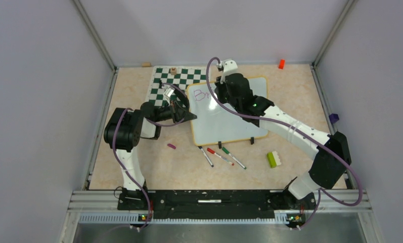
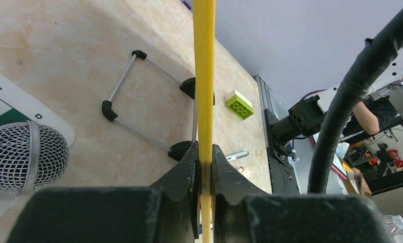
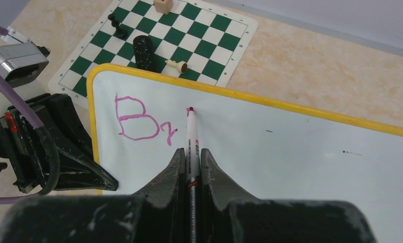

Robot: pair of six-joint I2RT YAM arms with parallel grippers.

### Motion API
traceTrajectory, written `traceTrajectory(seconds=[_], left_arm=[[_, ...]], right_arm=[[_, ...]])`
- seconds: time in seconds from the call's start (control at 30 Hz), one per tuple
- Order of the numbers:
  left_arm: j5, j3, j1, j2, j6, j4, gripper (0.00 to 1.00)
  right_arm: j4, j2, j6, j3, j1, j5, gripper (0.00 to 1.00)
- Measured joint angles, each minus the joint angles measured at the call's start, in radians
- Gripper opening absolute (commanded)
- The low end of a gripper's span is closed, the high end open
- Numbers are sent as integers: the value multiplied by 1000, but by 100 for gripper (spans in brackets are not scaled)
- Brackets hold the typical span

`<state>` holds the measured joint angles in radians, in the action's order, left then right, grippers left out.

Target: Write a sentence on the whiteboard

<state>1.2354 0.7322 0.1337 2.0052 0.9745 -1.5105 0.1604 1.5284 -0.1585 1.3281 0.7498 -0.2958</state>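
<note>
You've got open board (image 1: 217, 127) right of & nearer than the marker (image 3: 191, 136). Left edge is blocked by the left gripper (image 1: 190, 115); chess pieces (image 3: 144, 52) crowd the far-left corner. Pens (image 1: 222, 156) & a green brick (image 1: 274, 159) litter the near side.

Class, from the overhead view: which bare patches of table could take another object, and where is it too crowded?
Free: the table at its far-left corner beside the chess mat; the far right between whiteboard and orange block; the near strip left of the markers. Crowded: where mat, whiteboard, left arm and right arm meet.
</note>
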Motion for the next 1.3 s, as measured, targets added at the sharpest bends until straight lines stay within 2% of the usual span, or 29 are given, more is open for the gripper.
traceTrajectory(seconds=[0.7, 1.3], left_arm=[[-2, 0, 0, 0, 0, 6, 0], [3, 0, 0, 0, -1, -2, 0]], right_arm=[[-20, -5, 2, -13, 0, -18, 0], [-32, -95, 0, -72, 0, 37, 0]])
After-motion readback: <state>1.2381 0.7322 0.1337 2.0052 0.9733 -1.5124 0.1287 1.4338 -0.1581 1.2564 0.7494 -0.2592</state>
